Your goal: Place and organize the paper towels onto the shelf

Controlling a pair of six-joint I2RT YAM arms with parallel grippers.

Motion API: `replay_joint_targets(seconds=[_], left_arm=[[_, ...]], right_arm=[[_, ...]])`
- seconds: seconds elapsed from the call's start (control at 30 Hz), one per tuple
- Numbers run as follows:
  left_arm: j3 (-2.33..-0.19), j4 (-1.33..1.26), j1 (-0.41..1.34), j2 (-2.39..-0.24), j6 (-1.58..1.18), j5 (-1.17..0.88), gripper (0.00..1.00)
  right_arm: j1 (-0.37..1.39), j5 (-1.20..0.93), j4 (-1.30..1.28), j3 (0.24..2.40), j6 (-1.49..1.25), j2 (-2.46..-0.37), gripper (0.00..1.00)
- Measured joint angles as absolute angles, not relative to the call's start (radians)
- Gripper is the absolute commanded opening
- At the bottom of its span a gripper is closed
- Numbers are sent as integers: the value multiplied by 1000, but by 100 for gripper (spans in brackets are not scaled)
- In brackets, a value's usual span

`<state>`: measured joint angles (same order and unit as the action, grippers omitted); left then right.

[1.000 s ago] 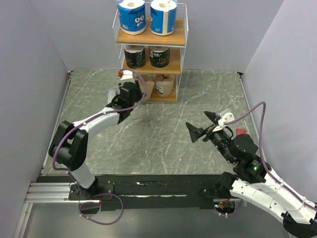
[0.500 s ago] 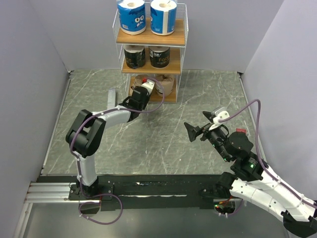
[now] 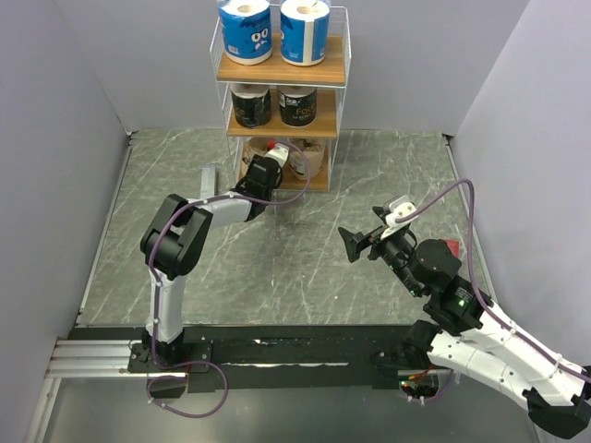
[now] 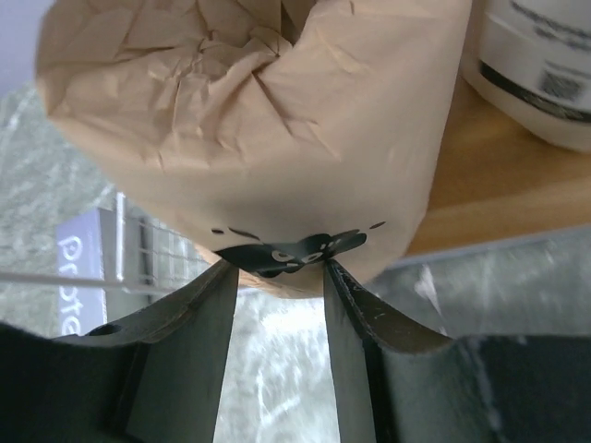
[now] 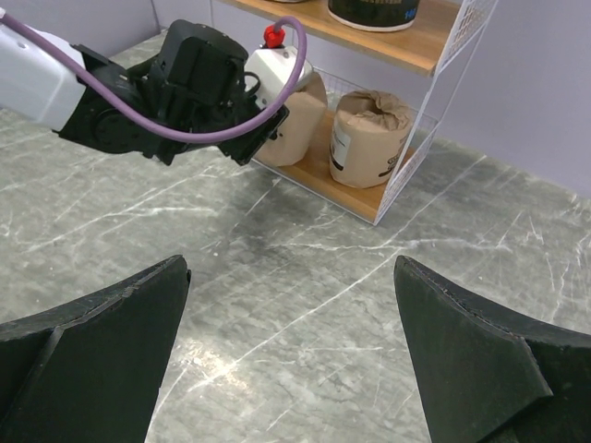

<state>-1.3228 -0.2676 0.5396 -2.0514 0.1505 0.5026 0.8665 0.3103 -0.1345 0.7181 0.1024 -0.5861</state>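
Grey-green marble-look worktop w/ thin white veins, matte finish. 3 plain pale lilac-grey panels box it in: back wall, left wall, right wall, no windows or marks on them. Black strip runs along the near edge, w/ an aluminium rail at its left end. Light is even, shadows soft.

Kraft-paper roll looks crumpled and matt, shelf board smooth wood.

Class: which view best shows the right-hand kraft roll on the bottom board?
Right wrist: the kraft roll stands whole, unblocked. Top view shows it small, partly under the upper board; left wrist catches only its labelled edge.
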Motion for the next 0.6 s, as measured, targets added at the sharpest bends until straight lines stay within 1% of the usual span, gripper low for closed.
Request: replay_joint_targets(seconds=[0.6], left_arm=[[-1392,-297,488,-2135,163,545,50]], right_arm=[[867,304,-121,727,94,-639,98]])
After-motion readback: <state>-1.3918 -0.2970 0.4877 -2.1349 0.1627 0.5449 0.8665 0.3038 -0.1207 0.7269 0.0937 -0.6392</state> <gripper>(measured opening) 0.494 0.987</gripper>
